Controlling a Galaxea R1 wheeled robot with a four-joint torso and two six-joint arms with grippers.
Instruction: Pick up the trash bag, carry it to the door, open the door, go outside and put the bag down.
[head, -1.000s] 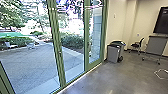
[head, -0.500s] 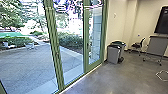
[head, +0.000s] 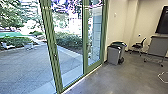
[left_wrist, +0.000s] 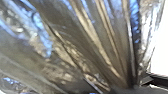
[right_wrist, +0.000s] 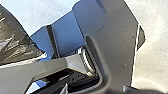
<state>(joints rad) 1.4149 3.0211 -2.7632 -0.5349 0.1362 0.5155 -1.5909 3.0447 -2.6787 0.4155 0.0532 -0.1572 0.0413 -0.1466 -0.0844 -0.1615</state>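
The glass door (head: 68, 60) in its green frame stands ahead in the head view, and paving shows through the glass. In the left wrist view the dark, shiny trash bag (left_wrist: 75, 47) hangs very close, its plastic drawn into long folds. These folds run together at my left gripper (left_wrist: 131, 87), which is shut on the bag. Part of the same bag (right_wrist: 15, 40) shows in the right wrist view, beside the robot's own bar and plate. Whether my right gripper is open or shut cannot be made out.
Grey bins (head: 115, 53) stand against the wall right of the glass. Farther right are a dark chair (head: 138, 46) and a wheeled stand (head: 157, 47) under a screen. Outside lie a paved yard (head: 22, 65) and hedges.
The head camera has moved slightly with the robot, so the near green post sits farther left in its picture than before.
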